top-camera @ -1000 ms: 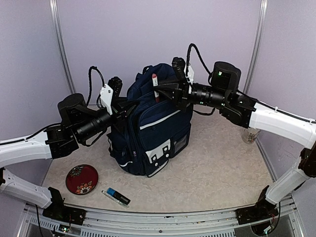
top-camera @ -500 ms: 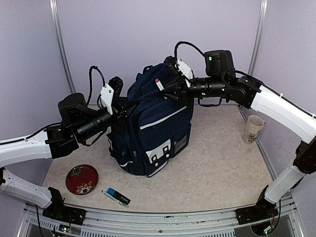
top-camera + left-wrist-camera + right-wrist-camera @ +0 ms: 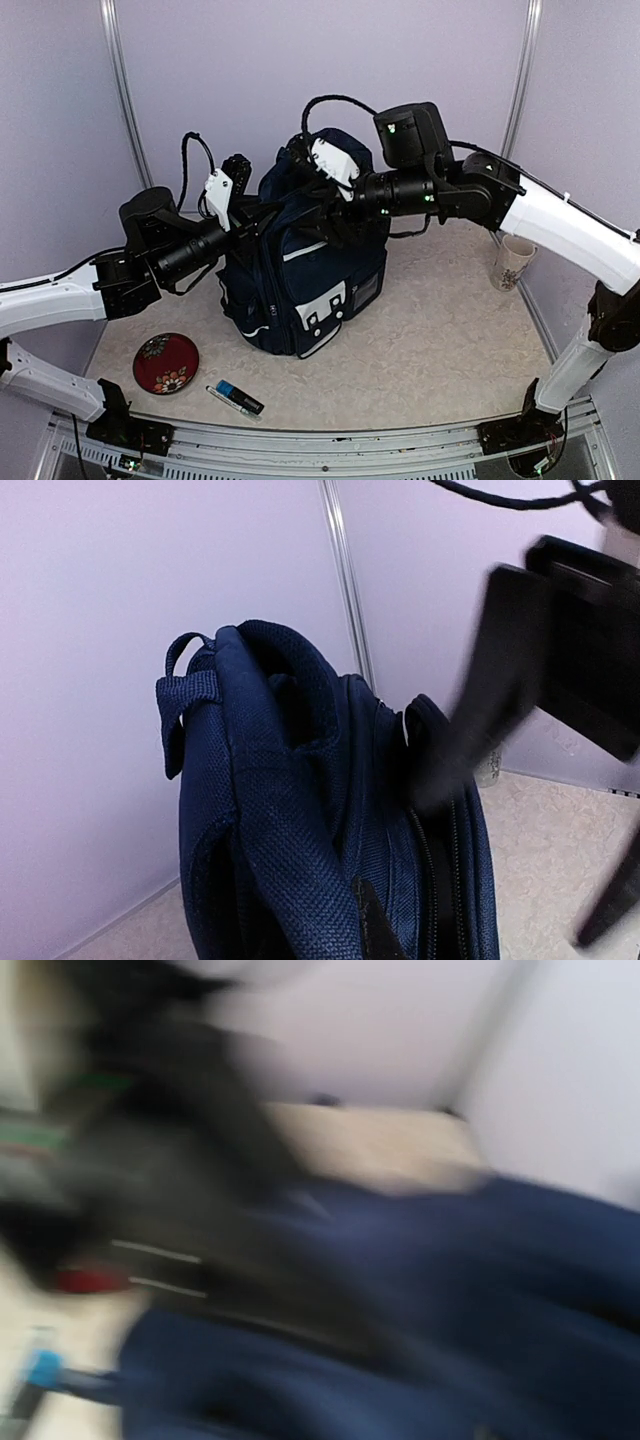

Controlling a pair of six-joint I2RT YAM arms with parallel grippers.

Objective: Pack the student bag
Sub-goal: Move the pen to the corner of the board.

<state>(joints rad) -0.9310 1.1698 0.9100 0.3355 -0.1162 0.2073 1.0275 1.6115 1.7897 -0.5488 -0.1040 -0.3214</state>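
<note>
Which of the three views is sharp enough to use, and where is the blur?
Top external: sharp, evenly lit, no glare on the student bag. Left wrist: bag fabric crisp, the right gripper at the right edge smeared by motion. Right wrist: heavy motion blur throughout, navy fabric and pale table still distinguishable.

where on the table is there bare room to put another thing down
Widest bare patch: the table between the student bag and the mug, down to the near edge. Crowded: front left, with the red dish and marker, and over the bag's top, where the left arm and right arm meet.
</note>
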